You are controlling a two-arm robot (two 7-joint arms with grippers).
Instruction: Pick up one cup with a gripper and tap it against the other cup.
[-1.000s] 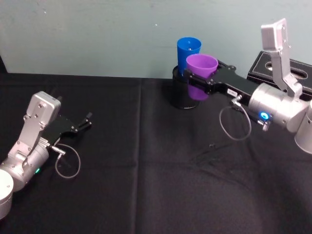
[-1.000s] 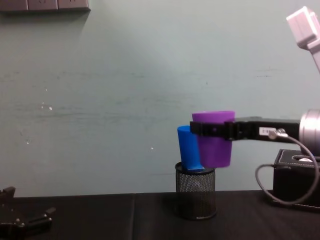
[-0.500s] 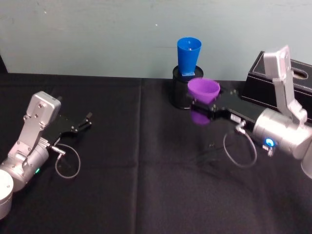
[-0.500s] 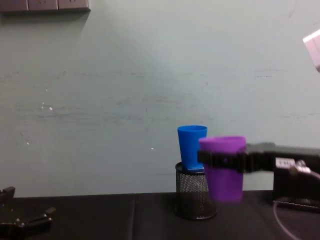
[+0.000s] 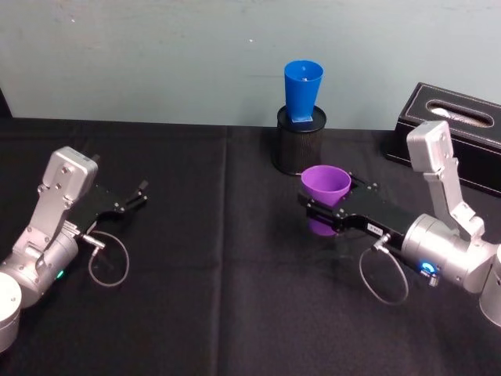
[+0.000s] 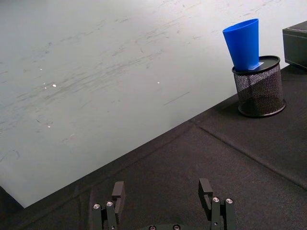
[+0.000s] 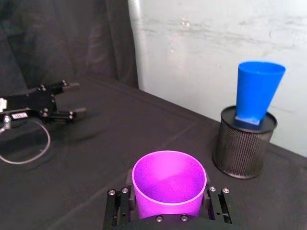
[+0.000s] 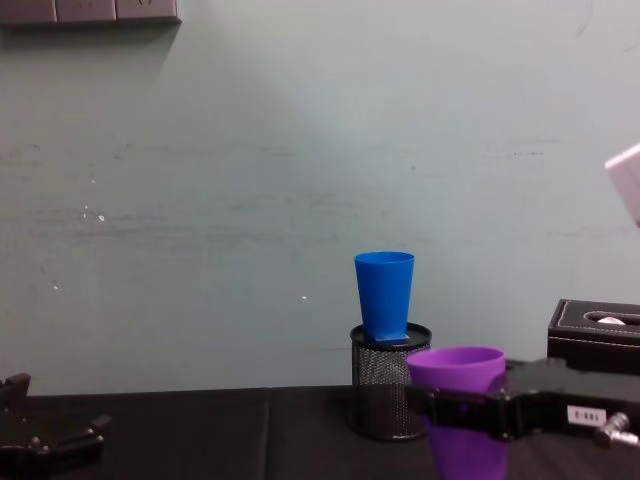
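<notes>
Right jaws [image 5: 329,207]: mine, closed on the purple cup [image 5: 326,186]; they clamp its wall from both sides just under the rim, so it sits upright, mouth up, with its front wall bare
Purple cup's place: low over the desk [image 5: 196,274]; I cannot tell whether its base touches the cloth; well apart from the blue cup [image 5: 302,90]
Blue cup: at about 11 o'clock from mine in the head view; upright on top of the black mesh holder [image 5: 298,149], which lifts it above my cup's level
Next, as I judge: lower the purple cup to the desk; let it go
Risk: the blue cup only perches on the holder; a hard knock could tip it off
Left jaws [image 5: 141,196]: open; parked on the desk out at 9 o'clock
</notes>
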